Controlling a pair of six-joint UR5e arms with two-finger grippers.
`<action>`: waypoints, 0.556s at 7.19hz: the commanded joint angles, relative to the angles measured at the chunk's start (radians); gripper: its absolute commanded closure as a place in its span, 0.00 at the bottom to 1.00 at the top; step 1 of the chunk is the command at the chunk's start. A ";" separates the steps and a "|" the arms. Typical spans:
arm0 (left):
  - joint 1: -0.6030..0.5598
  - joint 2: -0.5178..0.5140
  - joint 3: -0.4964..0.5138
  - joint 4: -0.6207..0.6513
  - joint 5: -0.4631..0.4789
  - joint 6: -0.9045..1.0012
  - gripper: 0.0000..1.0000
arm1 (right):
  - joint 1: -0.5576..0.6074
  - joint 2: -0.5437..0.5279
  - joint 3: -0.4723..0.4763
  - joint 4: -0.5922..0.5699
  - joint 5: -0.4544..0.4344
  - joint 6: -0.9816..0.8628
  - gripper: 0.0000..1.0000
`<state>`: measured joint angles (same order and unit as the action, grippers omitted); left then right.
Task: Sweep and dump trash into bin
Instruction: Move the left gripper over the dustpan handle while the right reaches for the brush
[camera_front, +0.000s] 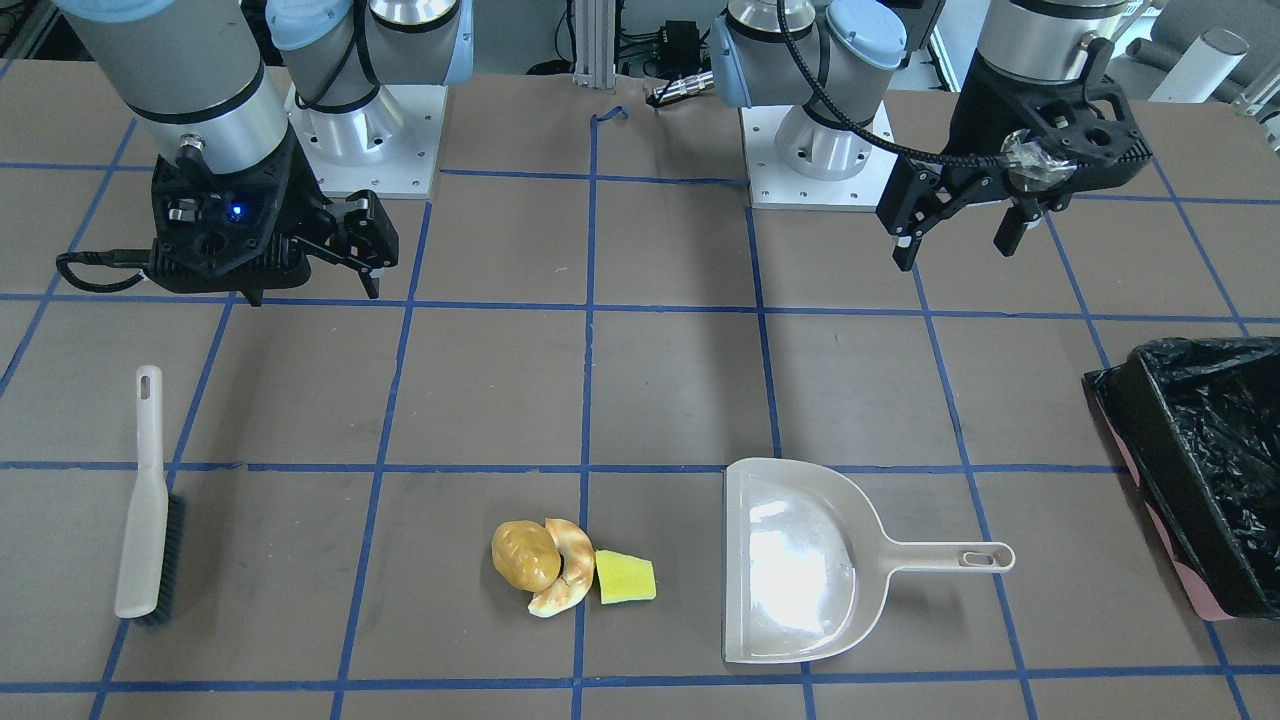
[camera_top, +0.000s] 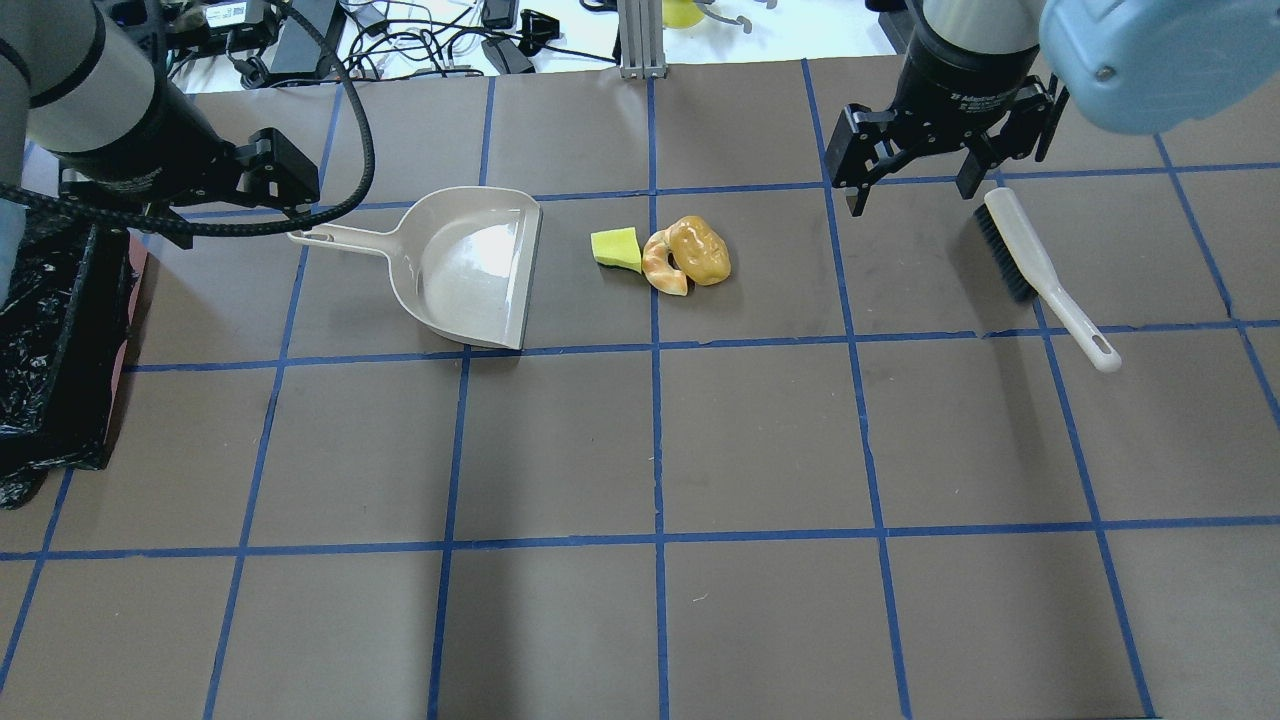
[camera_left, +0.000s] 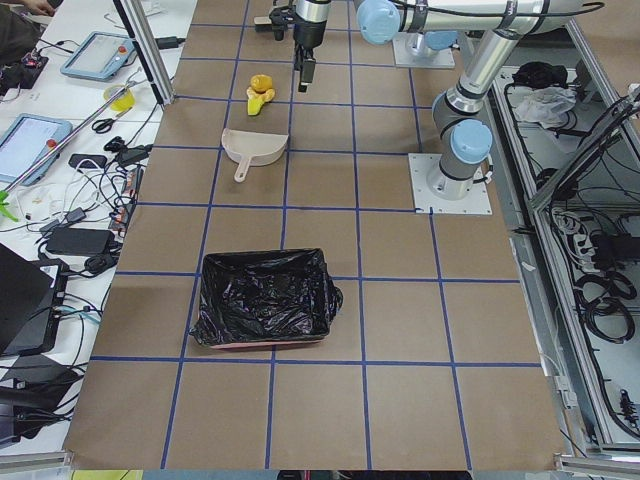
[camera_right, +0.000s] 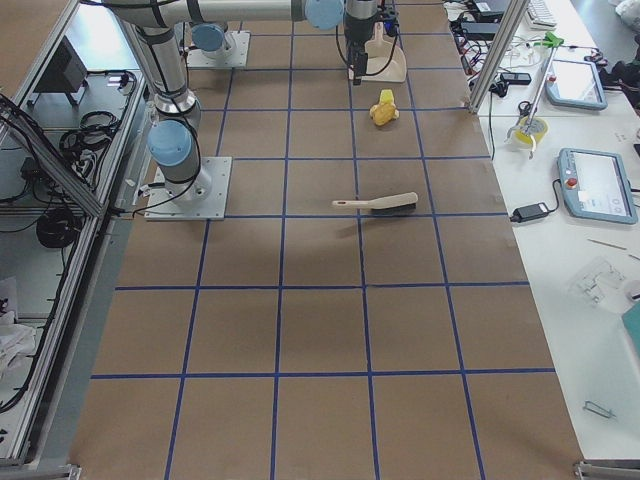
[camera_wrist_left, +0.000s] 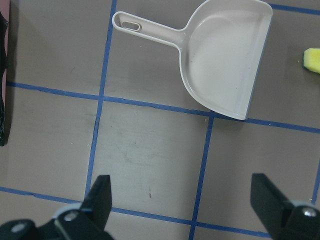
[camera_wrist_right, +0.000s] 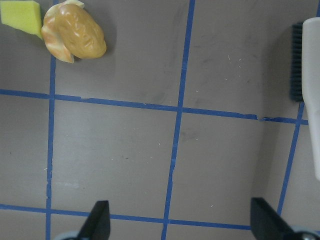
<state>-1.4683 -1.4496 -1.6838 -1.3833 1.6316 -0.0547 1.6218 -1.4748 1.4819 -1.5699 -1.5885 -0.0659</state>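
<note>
The trash lies in one cluster: a golden-brown lump, a tan croissant piece curled against it, and a yellow sponge wedge touching the croissant. The bin, pink-sided and lined with a black bag, stands at the table's end on my left. My left gripper hovers open and empty, set back from the beige dustpan and beside the bin. My right gripper is open and empty too, between the trash and the brush, whose bristles show at the right wrist view's edge.
The dustpan lies flat with its mouth toward the sponge and its handle toward the bin. The brush lies on the table at my far right. Blue tape lines grid the brown table.
</note>
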 joint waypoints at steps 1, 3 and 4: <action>0.003 -0.038 -0.008 -0.002 0.004 -0.013 0.00 | 0.000 -0.001 0.000 0.001 0.001 0.000 0.00; 0.005 -0.080 -0.014 -0.017 0.001 -0.001 0.00 | -0.003 0.005 0.001 0.001 -0.002 0.000 0.00; 0.003 -0.084 -0.010 -0.032 0.001 0.004 0.00 | -0.005 0.005 0.005 0.002 -0.014 -0.002 0.00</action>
<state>-1.4645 -1.5197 -1.6958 -1.4052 1.6327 -0.0577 1.6190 -1.4706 1.4841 -1.5696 -1.5922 -0.0663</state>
